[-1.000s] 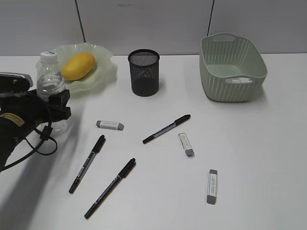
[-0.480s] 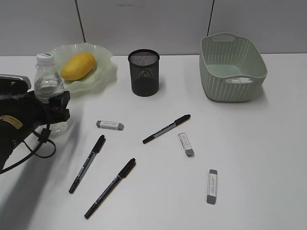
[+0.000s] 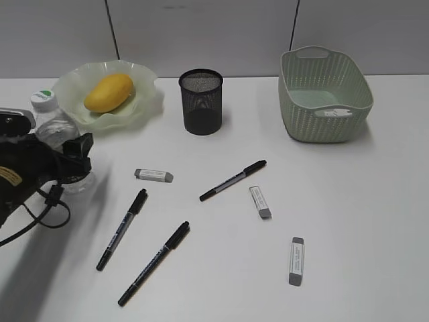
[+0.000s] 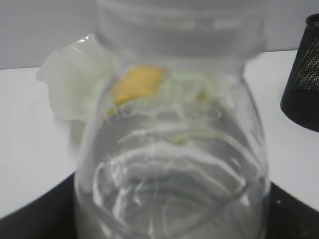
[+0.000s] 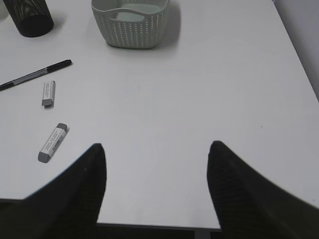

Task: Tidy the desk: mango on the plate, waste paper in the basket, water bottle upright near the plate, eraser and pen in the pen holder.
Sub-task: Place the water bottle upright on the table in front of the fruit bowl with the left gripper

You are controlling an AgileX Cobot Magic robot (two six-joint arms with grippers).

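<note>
My left gripper [image 3: 66,158] is open around the clear water bottle [image 3: 52,126], which stands upright just left of the plate with its white cap on top. The bottle fills the left wrist view [image 4: 169,164]. The mango [image 3: 108,92] lies on the wavy green plate [image 3: 144,106]. Three black pens [image 3: 233,180] [image 3: 122,228] [image 3: 154,263] and three grey erasers [image 3: 153,175] [image 3: 260,201] [image 3: 296,260] lie on the desk. The black mesh pen holder [image 3: 200,100] stands mid-back. The green basket [image 3: 325,94] is back right. My right gripper [image 5: 157,154] is open and empty. I cannot make out the waste paper.
The desk's front edge shows just under my right gripper and its right edge [image 5: 294,55] is close by. The right wrist view shows the basket [image 5: 130,30], one pen [image 5: 35,74] and two erasers [image 5: 48,92] [image 5: 52,143]. A grey partition wall runs behind the desk.
My left gripper has moved the bottle a little to the left, away from the plate's front edge. Everything else on the desk stays put.
</note>
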